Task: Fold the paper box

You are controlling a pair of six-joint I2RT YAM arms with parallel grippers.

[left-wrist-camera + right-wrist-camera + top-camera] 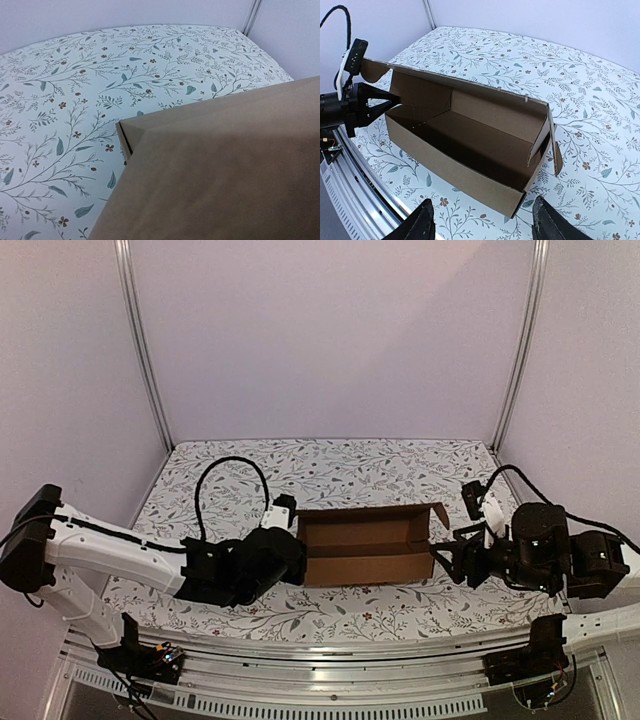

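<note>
Right fingers [422,225] splayed before the paper box [470,150]; left fingers [375,102] at its far end, grip unclear.

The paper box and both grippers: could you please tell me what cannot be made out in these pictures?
1. Left wrist view: the paper box, close and blurred, fills the lower right; no fingers show.
2. The left gripper is small and dark at the box's end in the right wrist view; whether it grips is unclear.
3. The right gripper shows only spread fingertips; the bottom edge cuts off the rest.
</note>
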